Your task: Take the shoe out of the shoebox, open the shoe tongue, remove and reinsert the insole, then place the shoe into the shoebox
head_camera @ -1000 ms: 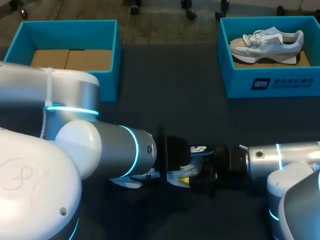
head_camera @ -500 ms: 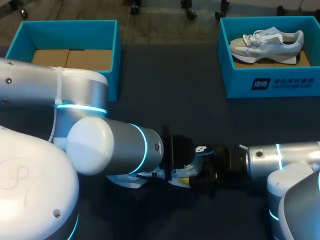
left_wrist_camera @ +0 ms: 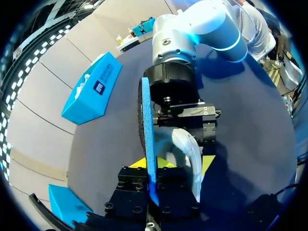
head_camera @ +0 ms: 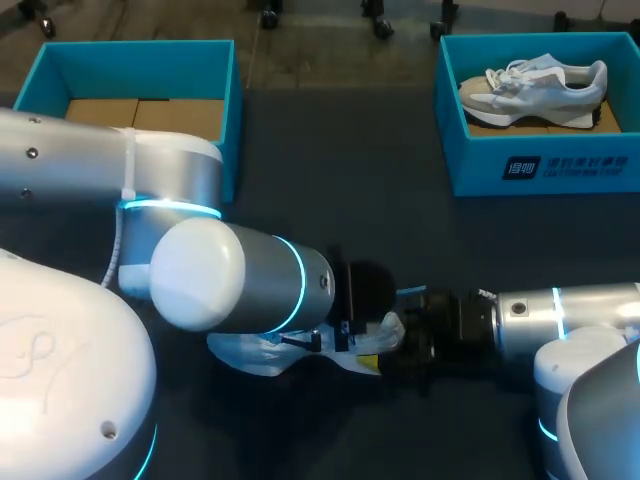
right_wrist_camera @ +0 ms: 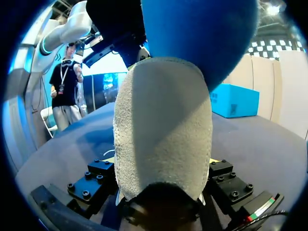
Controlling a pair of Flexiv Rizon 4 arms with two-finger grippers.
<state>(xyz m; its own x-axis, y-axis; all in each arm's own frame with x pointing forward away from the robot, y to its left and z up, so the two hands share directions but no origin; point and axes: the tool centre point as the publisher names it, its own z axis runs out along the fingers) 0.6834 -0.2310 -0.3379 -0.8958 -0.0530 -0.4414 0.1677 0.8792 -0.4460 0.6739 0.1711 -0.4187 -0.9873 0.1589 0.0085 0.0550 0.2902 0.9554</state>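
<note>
A white shoe point(head_camera: 255, 356) lies low over the table's front middle, mostly hidden under my left arm. My right gripper point(head_camera: 392, 345) comes in from the right, and its fingers stand wide on either side of the shoe's suede heel point(right_wrist_camera: 163, 134), gripping it. A blue insole point(left_wrist_camera: 147, 125) stands on edge out of the shoe point(left_wrist_camera: 186, 148), and my left gripper point(left_wrist_camera: 153, 186) is shut on its near end. In the right wrist view the insole point(right_wrist_camera: 202, 29) rises above the heel. The left gripper's fingers are hidden in the head view.
A blue shoebox point(head_camera: 540, 165) at the back right holds a second white and grey shoe point(head_camera: 535, 88). Another blue box point(head_camera: 135, 47), with only cardboard inside, stands at the back left. Dark table lies between the boxes and the arms.
My left arm has pushed further right over the shoe, and its fingers have shut on the insole. The insole's dark printed end no longer shows in the head view. The right arm has kept still.
</note>
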